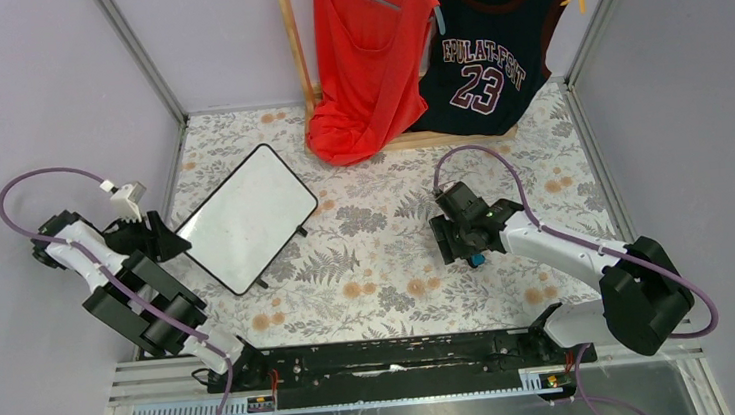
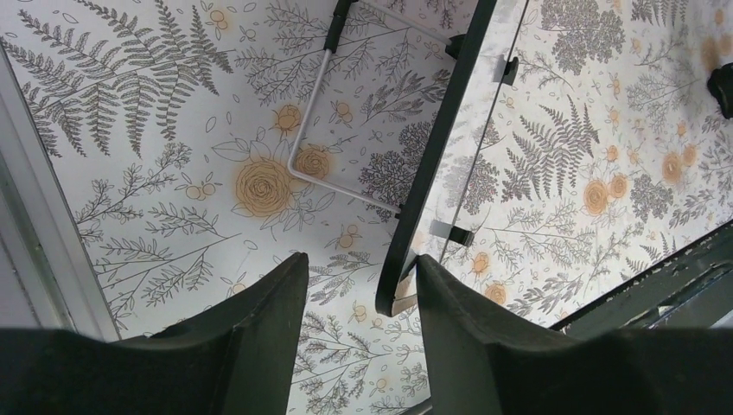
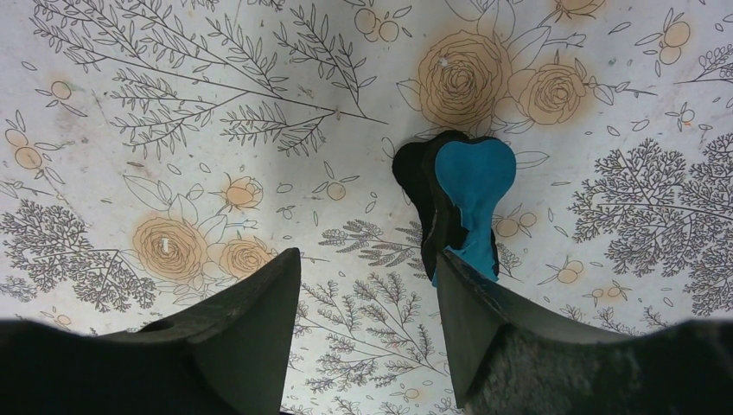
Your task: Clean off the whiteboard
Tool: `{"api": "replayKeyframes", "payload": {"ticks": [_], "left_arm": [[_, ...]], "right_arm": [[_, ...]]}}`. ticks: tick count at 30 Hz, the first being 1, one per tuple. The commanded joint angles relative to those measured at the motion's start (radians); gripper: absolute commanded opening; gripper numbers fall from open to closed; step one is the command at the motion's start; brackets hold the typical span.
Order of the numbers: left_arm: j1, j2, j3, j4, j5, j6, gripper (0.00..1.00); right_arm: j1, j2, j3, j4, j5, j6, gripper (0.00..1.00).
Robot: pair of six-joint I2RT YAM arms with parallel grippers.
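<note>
First, nearest you at 8 o'clock in the top view, the left gripper (image 2: 361, 259) stands partly open. A near corner of the whiteboard (image 2: 435, 160) sits between its fingers, close against 1 of them with a clear gap to the other, so nothing is clamped.

At 4 o'clock the right gripper (image 3: 368, 253) is spread wide above the table (image 1: 379, 267). A blue heart-shaped eraser (image 3: 475, 177) with a black felt back lies against 1 fingertip, and the other finger is well apart from it. You cannot tell whether that eraser is truly carried.

Farther out, at 10 o'clock, the whiteboard is propped on a wire stand (image 2: 311, 130), turned askew to the table edge. Its face shows no marks from above. Judge it stiff, light and smooth-faced, so it will likely skate or tip under a sideways wipe. Take it by the black frame at the near corner, across the thickness, never on the slick face. Brace it there while the other arm wipes.

Farthest, at 12 o'clock, a red top (image 1: 365, 57) and a black jersey (image 1: 490, 46) hang clear of the work.
</note>
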Motion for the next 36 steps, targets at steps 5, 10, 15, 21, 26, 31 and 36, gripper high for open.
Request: {"api": "replayKeyframes", "payload": {"ticks": [5, 10, 15, 21, 26, 31, 36], "left_arm": [[0.008, 0.022, 0.083, -0.094, 0.061, 0.050, 0.52], [0.010, 0.025, 0.086, -0.105, 0.068, 0.064, 0.53], [0.014, 0.027, 0.115, -0.123, 0.087, 0.064, 0.53], [0.021, 0.005, 0.170, -0.081, 0.113, -0.011, 0.53], [0.038, -0.074, 0.171, 0.109, 0.122, -0.258, 0.53], [0.040, -0.245, 0.047, 0.516, 0.036, -0.681, 0.54], [0.024, -0.415, -0.096, 0.879, -0.031, -1.026, 0.58]], "right_arm": [[-0.001, -0.011, 0.005, 0.023, -0.006, -0.004, 0.64], [-0.002, -0.016, -0.002, 0.026, -0.004, -0.006, 0.64], [-0.002, -0.009, 0.005, 0.027, -0.009, -0.012, 0.63], [-0.002, -0.004, 0.034, 0.018, -0.010, -0.014, 0.63], [-0.002, -0.015, 0.052, 0.008, 0.001, -0.014, 0.65], [-0.002, -0.044, 0.063, 0.006, 0.034, -0.014, 0.67], [-0.002, -0.055, 0.073, 0.017, 0.033, -0.013, 0.72]]}}
